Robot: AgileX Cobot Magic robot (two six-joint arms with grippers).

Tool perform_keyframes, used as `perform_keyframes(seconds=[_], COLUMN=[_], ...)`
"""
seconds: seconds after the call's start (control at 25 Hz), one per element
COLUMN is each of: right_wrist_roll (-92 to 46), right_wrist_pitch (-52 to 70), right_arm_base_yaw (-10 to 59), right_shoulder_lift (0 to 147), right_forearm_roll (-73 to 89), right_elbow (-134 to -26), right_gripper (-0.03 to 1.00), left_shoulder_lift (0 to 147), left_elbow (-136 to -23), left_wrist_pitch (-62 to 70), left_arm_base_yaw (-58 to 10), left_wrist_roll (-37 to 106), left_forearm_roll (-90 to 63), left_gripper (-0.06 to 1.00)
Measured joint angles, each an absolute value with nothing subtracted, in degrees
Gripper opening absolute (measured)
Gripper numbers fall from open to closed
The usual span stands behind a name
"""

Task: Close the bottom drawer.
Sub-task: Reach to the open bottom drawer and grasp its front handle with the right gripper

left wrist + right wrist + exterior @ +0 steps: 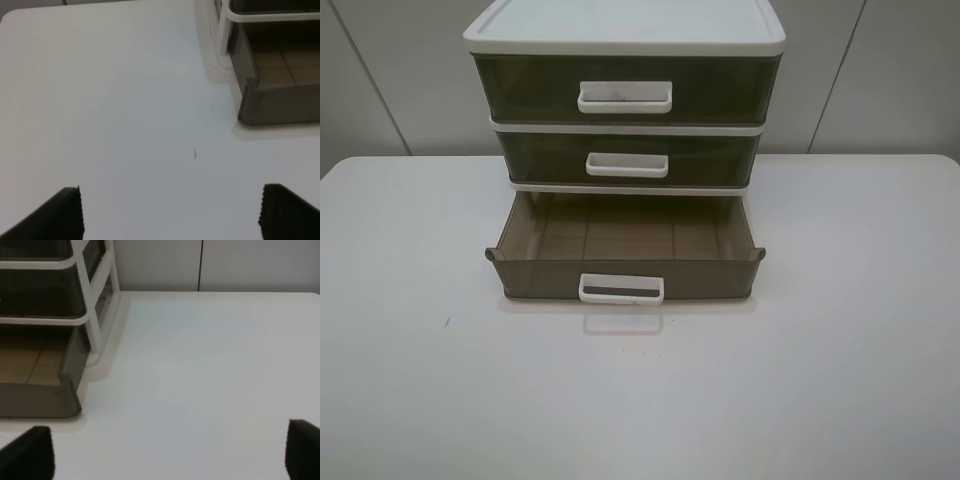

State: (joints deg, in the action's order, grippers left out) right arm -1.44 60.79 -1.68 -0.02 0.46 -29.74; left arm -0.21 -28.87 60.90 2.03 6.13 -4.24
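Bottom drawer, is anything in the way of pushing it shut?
Nothing I can see. The bottom drawer looks empty inside, and only table shows between it and the left hand and right hand.

Largely cut off at frame edges: left end effector (171,212), right end effector (169,447).

we see a white table (410,380) with a small dark speck (447,322); on it stands the white-framed unit (620,25), its top drawer (520,90) and middle drawer (545,158) shut.
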Motion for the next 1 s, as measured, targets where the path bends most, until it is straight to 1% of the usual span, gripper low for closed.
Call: perform_keyframes(seconds=[1.0], right_wrist_roll=[-1.4], right_wrist_pitch=[60.8], right_arm_base_yaw=[-1.7], right_shoulder_lift=[0.0], right_forearm_roll=[0.5], right_elbow=[-29.7], right_gripper=[0.81], left_shoulder_lift=[-0.2], left_elbow=[-28.9], left_wrist_pitch=[60.9], left_arm_base_yaw=[2.0], left_wrist_roll=[6.1], left_forearm_roll=[-4.2], left_gripper=[0.72])
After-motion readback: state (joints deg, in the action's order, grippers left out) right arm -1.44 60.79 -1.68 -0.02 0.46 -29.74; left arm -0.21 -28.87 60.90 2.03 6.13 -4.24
